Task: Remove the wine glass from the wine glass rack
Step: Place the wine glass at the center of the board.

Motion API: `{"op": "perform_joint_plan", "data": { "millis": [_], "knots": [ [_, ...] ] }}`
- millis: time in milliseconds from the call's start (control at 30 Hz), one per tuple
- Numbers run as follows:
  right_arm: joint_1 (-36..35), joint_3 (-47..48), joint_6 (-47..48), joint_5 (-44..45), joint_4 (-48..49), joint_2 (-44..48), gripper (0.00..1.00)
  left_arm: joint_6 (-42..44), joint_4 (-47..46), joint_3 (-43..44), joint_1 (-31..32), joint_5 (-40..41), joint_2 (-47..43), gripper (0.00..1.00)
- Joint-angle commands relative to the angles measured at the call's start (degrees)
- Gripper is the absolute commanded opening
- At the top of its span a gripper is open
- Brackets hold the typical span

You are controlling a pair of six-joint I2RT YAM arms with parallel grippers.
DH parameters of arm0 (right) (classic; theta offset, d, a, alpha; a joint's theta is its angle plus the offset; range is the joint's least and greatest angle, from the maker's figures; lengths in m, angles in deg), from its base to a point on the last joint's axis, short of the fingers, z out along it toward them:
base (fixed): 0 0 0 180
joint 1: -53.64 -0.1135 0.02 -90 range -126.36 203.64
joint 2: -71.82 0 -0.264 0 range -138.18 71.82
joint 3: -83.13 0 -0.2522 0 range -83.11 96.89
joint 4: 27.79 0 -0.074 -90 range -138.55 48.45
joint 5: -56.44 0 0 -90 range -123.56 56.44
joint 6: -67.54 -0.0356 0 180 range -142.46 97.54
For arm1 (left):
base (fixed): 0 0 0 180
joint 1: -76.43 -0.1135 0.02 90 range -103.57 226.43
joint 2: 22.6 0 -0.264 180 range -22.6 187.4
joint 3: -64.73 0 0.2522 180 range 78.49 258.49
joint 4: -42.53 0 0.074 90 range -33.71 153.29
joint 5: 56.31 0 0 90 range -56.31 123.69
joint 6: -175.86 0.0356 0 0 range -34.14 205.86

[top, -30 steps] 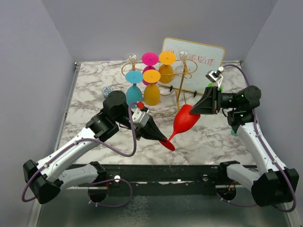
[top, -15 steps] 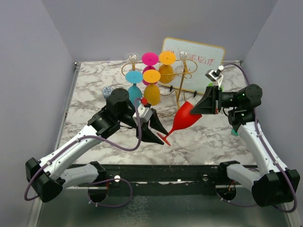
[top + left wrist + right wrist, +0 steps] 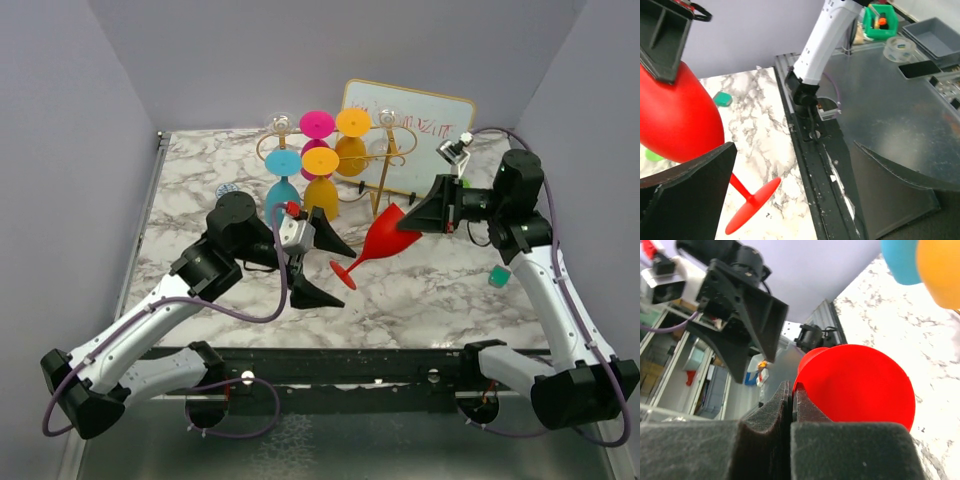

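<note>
The red wine glass point(image 3: 383, 240) hangs tilted over the table in front of the gold wire wine glass rack point(image 3: 386, 150), clear of it. My right gripper point(image 3: 410, 220) is shut on the rim of its bowl point(image 3: 860, 385), the pads point(image 3: 812, 412) pinching the thin edge. My left gripper point(image 3: 325, 268) stands open around the glass's stem and foot point(image 3: 752, 205) without touching them. In the left wrist view the red bowl point(image 3: 675, 120) fills the left side. Several coloured glasses, such as a cyan one point(image 3: 283, 195) and a yellow one point(image 3: 320, 197), hang on the rack.
A gold-framed whiteboard point(image 3: 410, 125) stands behind the rack at the back right. A small green block point(image 3: 497, 277) lies on the marble by the right arm. A small round blue-white object point(image 3: 226, 189) sits at the left. The black mounting rail point(image 3: 815, 165) runs along the table's near edge.
My left gripper has let go of the glass's foot and opened wide. The right gripper closed on the bowl's rim and moved the glass slightly back.
</note>
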Motion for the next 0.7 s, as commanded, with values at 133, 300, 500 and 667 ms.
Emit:
{"op": "perform_joint_plan", "data": {
  "millis": [133, 300, 500, 667],
  "knots": [
    [-0.26, 6.77, 23.67, 16.53, -30.04, -1.58, 0.00, -3.90, 0.31, 0.74, -0.09, 11.88, -0.53, 0.99],
    [-0.22, 11.10, 30.63, 34.06, -40.24, -1.39, 0.00, -5.70, 0.46, 2.15, -0.09, 13.95, 0.14, 0.99],
    [-0.29, 15.04, 35.32, 59.40, -48.90, -1.92, 0.00, -7.17, -1.54, 2.14, -0.15, 20.36, -0.34, 0.99],
    [-0.29, 15.72, 34.08, 74.17, -50.56, -2.25, 0.00, -9.51, -5.03, 2.21, -0.09, 22.41, -0.31, 0.99]
  ]
}}
